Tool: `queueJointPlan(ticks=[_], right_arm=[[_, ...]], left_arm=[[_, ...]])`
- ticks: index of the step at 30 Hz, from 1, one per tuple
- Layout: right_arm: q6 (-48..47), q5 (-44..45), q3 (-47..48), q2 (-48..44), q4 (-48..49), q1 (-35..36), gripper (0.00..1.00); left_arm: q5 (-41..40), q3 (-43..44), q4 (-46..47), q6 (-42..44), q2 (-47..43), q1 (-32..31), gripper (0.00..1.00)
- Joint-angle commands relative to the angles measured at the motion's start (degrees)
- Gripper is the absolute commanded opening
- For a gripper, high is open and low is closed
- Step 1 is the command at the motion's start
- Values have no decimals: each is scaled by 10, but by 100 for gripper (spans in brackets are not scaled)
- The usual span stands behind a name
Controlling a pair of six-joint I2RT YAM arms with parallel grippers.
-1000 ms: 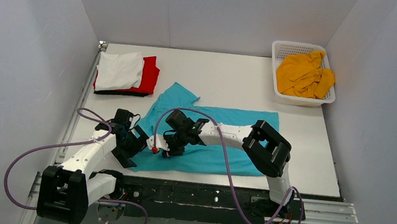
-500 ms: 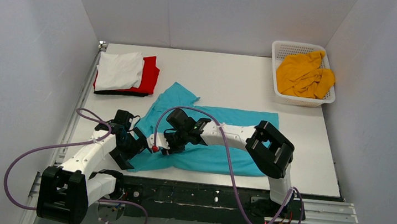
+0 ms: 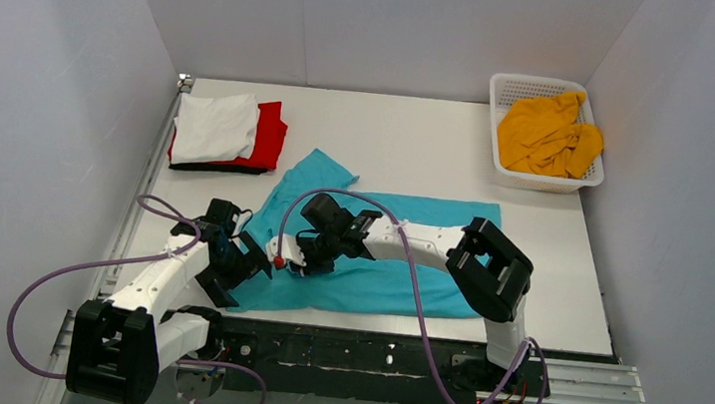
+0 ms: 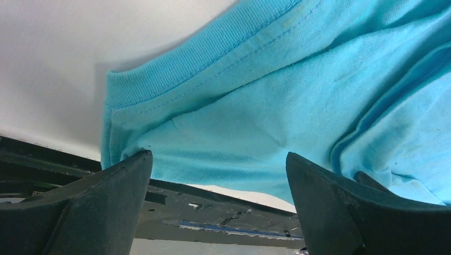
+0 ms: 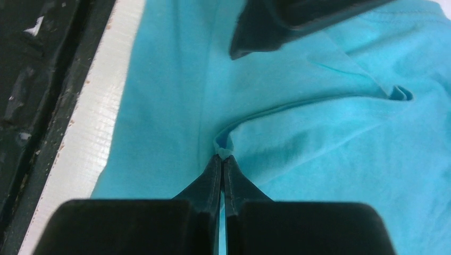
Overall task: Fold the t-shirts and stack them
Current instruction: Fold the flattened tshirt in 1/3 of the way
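Observation:
The turquoise t-shirt (image 3: 400,237) lies spread at the table's near middle. My right gripper (image 3: 289,258) is shut on a small fold of its cloth (image 5: 222,155) near the shirt's left part. My left gripper (image 3: 249,263) is open, its fingers wide apart at the shirt's near-left corner (image 4: 122,106), holding nothing. One left finger (image 5: 287,21) shows in the right wrist view. The white shirt (image 3: 216,127) lies folded on the red one (image 3: 270,138), with the black one (image 3: 207,167) under them, at the back left. The mustard-yellow shirt (image 3: 546,132) lies crumpled in the basket.
The white lattice basket (image 3: 546,83) stands at the back right corner. A black rail (image 3: 368,349) runs along the table's near edge, just below the shirt's hem. Grey walls close in the left, back and right sides.
My right gripper has closed on a pinch of turquoise cloth. My left gripper has shifted a little toward the shirt's corner.

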Motion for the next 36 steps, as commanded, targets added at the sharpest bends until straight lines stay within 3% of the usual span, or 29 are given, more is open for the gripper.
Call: queueJointPlan(ticks=[1,9,16,25,36], right_arm=[[96,32,-13,-22,93,-19,1],[214,30,-55,-50,147,-64,1],[282,71,-92,-64,168,-78,1],[440,169,-138,-74,225,-83,4],[585,250,-148,-96,197,-89,19]], left_arm=[[-17,4,-81,10,0,-2,98],[-18,5,-86,13,-2,-1,98],[-20,6,-92,15,-5,-1,98],[-22,10,-100,18,-7,-1,98],[-23,19,-114,23,-2,-1,98]])
